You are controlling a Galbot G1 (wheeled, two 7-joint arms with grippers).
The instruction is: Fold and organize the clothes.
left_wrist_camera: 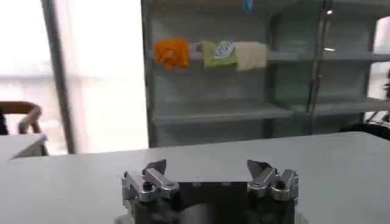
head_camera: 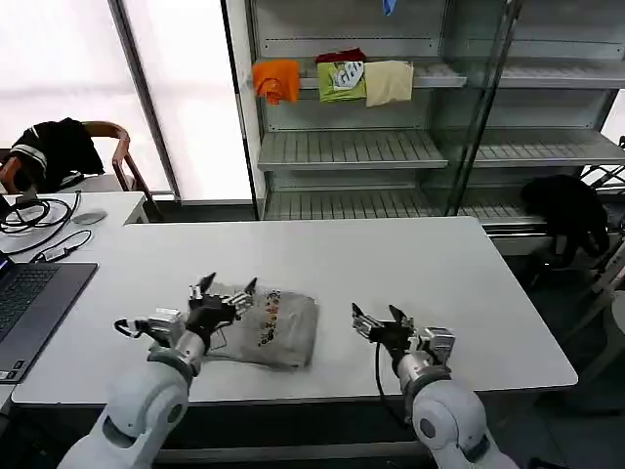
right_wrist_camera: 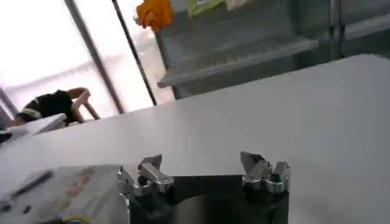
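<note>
- The grey T-shirt (head_camera: 266,329) lies on the white table (head_camera: 410,264) near its front edge, already folded into a compact, slightly rumpled rectangle with the small coloured print facing up.
- The left claw (head_camera: 225,288) hovers over the shirt's left end, its fingers spread apart and holding nothing.
- The right claw (head_camera: 380,317) sits just right of the shirt, over bare table, fingers likewise apart and empty.
- From where I stand, the folding looks essentially finished; what seems left is tidying the edges or moving the bundle to wherever it belongs, perhaps the shelf (head_camera: 352,147) behind.
- Folded orange, green and cream garments (head_camera: 337,80) already sit on an upper shelf.
- The left claw does not touch the cloth but floats well above it.
- The shirt's near edge is partly hidden behind the left arm.
- In the right wrist view the shirt (right_wrist_camera: 67,189) is cut off at the edge.
</note>
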